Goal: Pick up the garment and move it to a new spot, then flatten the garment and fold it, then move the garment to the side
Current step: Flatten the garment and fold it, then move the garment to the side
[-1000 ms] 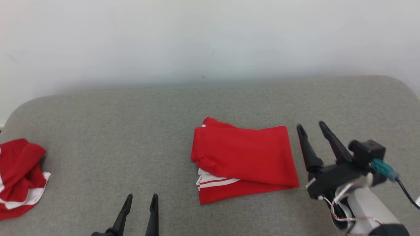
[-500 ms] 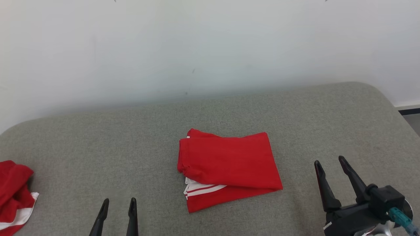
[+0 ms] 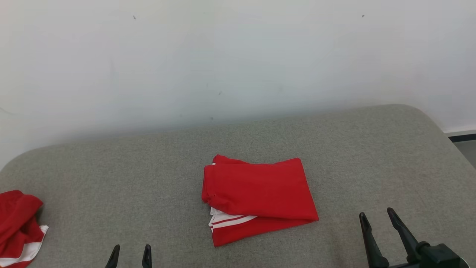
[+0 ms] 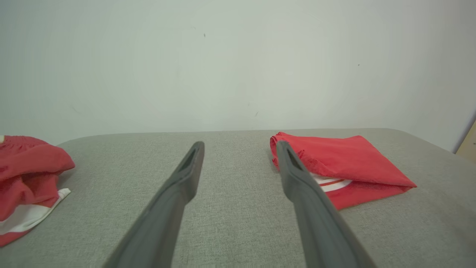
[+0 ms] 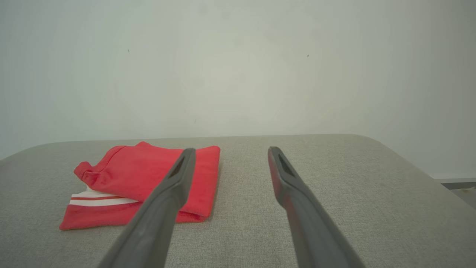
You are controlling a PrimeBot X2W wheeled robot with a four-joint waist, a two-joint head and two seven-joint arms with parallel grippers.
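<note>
Garment: the folded red fabric garment with white stripes (image 3: 258, 197) lies flat near the middle of the grey woven padded surface (image 3: 353, 149). Neither of my grippers touches it.
My left gripper (image 3: 132, 246): low at the near edge, fingers spread, holding nothing, well to the garment's left.
My right gripper (image 3: 376, 213): fingers spread and empty, near the garment's right front corner but apart from it.
Step, as I judge it: the fold looks made, and the move to the side is what remains.
Risk, fold opening: the layers lie loose and the striped one pokes out at the near left. If I pinch only the top flap, it could peel away and leave the rest behind.
Risk, bunching: soft cloth slid across this woven cover would likely catch and wrinkle.
Risk, sagging: a lift from one side alone would let the far half droop and unfold.
Risk, mixing: a crumpled red and white cloth (image 3: 18, 219) sits at the far left, so carrying that way could land one on the other.
Risk, edge: the surface rounds off at the right, and a drop too far out could slide off.
</note>
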